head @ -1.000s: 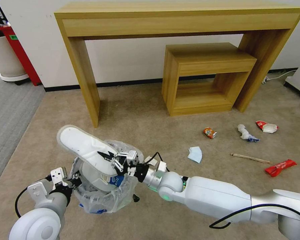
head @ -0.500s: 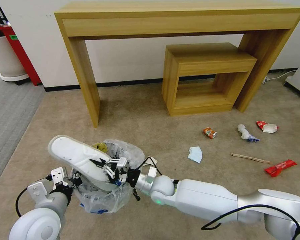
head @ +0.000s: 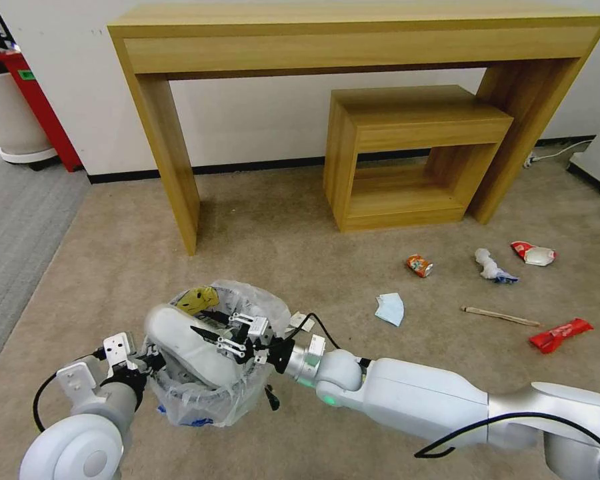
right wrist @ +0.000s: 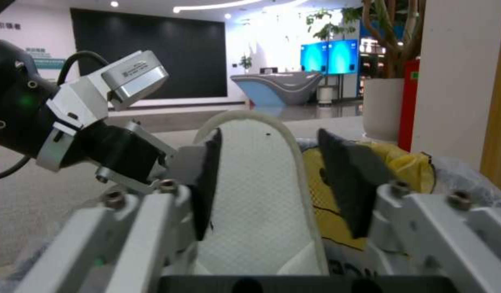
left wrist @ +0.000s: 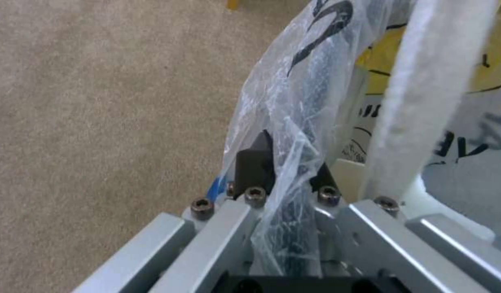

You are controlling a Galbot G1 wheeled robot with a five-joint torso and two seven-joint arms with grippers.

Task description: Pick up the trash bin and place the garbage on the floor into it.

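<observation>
Slipper (head: 190, 343): white, soft, light, flexible sole with a raised fabric edge; lies across the mouth of the bin (head: 207, 400), partly sunk into the clear bag (head: 260, 300) beside a yellow wrapper (head: 197, 298). Right gripper (head: 213, 338) sits over it, jaws parted either side of the sole; in the right wrist view one pad (right wrist: 206, 183) is close against the slipper edge and the other stands clear of it, so the hold looks released or nearly so. Judged easy to bend and unlikely to slip; best pinched across the narrow sole edge, mid-length. Bin: small, round, white, probably light; bag crinkly, thin, liable to tear or slide on the rim. Left gripper (left wrist: 286, 171) is closed on the rim through the bag, on the near left side of the bin. Remaining on the carpet, well apart to the right: can (head: 419, 265), mask (head: 390, 309), crumpled paper (head: 491, 265), stick (head: 500, 316), red wrapper (head: 561, 334).
</observation>
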